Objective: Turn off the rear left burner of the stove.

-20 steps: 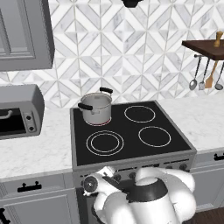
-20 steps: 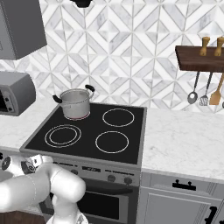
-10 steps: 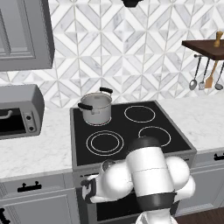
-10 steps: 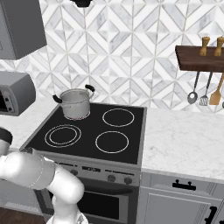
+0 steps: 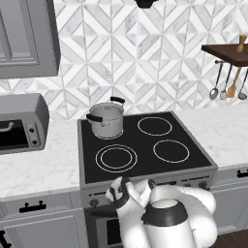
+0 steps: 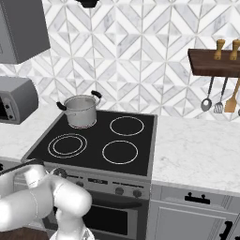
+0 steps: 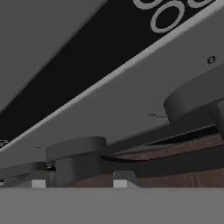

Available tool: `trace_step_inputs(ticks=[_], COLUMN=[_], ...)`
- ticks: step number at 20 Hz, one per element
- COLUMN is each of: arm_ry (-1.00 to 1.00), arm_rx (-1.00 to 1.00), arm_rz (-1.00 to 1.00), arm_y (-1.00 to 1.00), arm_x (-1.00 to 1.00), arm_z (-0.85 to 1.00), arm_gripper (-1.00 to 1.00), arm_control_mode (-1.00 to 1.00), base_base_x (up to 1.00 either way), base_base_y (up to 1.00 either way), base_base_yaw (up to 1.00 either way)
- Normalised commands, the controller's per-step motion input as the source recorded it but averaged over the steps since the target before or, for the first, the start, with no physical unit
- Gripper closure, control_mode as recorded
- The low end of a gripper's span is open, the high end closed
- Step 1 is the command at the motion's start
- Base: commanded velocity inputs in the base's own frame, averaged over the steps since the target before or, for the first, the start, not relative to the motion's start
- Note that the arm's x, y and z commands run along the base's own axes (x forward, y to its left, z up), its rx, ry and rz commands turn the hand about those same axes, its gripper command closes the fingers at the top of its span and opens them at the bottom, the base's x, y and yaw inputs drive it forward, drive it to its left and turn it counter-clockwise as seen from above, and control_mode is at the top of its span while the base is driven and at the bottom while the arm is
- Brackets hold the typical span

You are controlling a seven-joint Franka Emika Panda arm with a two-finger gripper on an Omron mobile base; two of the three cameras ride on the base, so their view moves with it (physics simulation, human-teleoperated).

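- The stove (image 5: 145, 145) is seen in the middle of the white counter (image 5: 38, 167), with a black glass top and a grey front.
- Four rings are drawn on the black top.
- The rear left burner (image 5: 107, 133) is found at the back left of the top, and most of it is covered by a steel pot (image 5: 106, 119).
- In the right base view the same burner (image 6: 80, 124) is seen under the pot (image 6: 80, 109), at the far left of the top.
- A bigger double ring (image 5: 116, 158) is seen in front of the pot.
- A row of small dark knobs (image 6: 126, 191) is set along the grey front, above the dark oven door (image 6: 101, 218).
- The white arm is bent low in front of the stove, and the pincer (image 5: 120, 193) is held at the knob row, near the left end.
- In the hand view, a round knob (image 7: 76, 159) is seen very close, under the grey front edge, and a second knob (image 7: 197, 103) is seen further along.
- It cannot be told whether the pincer is open or closed.
- A grey toaster oven (image 5: 19, 123) is placed on the counter to the left of the stove.
- Spoons (image 6: 218, 96) are hung under a wooden shelf (image 6: 213, 63) on the right wall.
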Motion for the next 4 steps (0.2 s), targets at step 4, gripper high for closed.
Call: trace_step_inputs(ticks=[4], arm_ry=[0.0], arm_rx=[0.0], arm_rz=[0.0], arm_y=[0.0], arm_x=[0.0], arm_z=[0.0], arm_gripper=[1.0], arm_control_mode=[-1.0], base_base_x=[0.0], base_base_y=[0.0], base_base_yaw=[0.0])
